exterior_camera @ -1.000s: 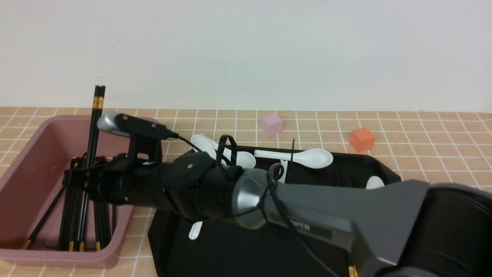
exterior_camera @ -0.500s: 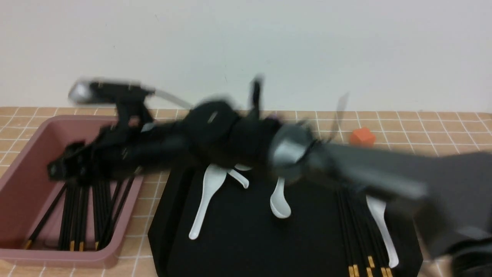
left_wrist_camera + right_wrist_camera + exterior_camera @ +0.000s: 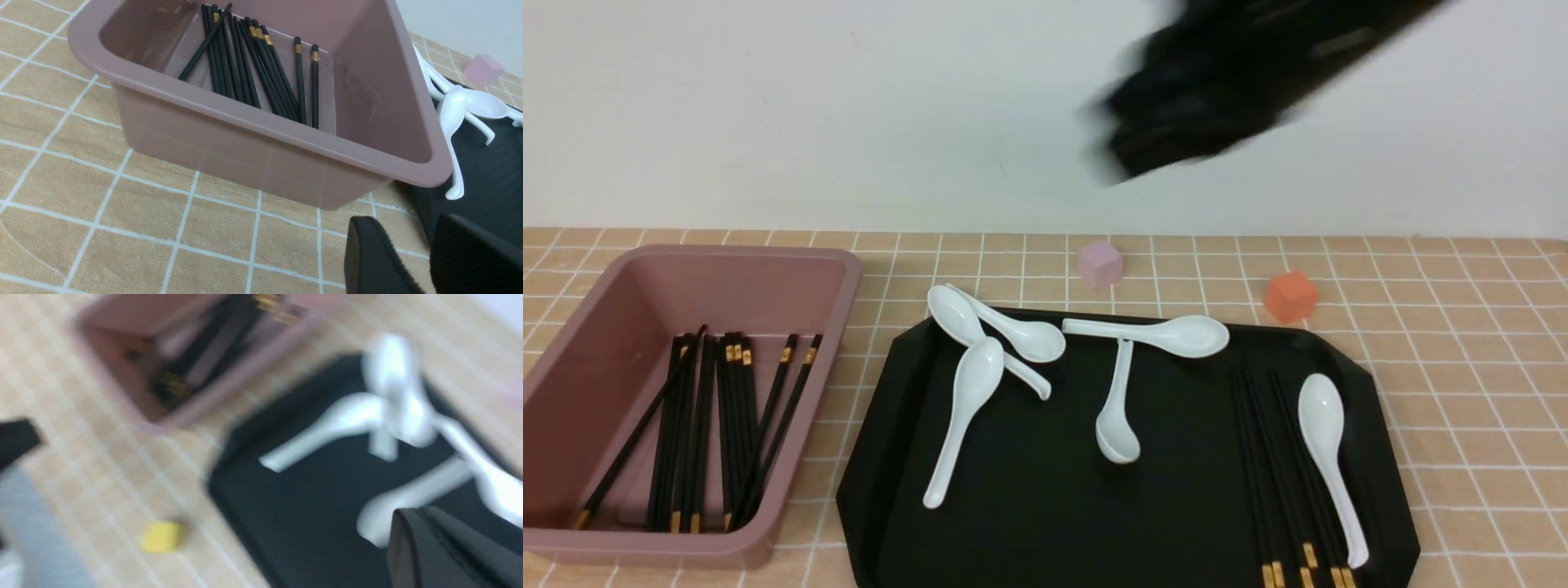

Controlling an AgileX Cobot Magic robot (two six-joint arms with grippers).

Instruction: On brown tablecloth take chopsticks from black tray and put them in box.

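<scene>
The box (image 3: 849, 273) stands at the left on the brown tablecloth (image 3: 1462, 327) and holds several chopsticks (image 3: 727, 425). A few more chopsticks (image 3: 1282, 482) lie on the right part of the black tray (image 3: 1029, 523). My right arm (image 3: 1217, 90) is a blur high above the tray. My right gripper (image 3: 412, 516) looks shut and empty. My left gripper (image 3: 402, 228) is open and empty, low over the cloth by the box's near corner (image 3: 265, 130). The left wrist view also shows the chopsticks (image 3: 261, 69) in the box.
Several white spoons (image 3: 964, 408) lie scattered on the tray. A pink cube (image 3: 1100, 263) and an orange cube (image 3: 1290, 296) sit on the cloth behind the tray. A yellow cube (image 3: 161, 535) lies on the cloth in the right wrist view.
My right gripper let go of the chopsticks over the box, then the arm swung up and to the right, away from it. Two more chopsticks now lie in the box.
</scene>
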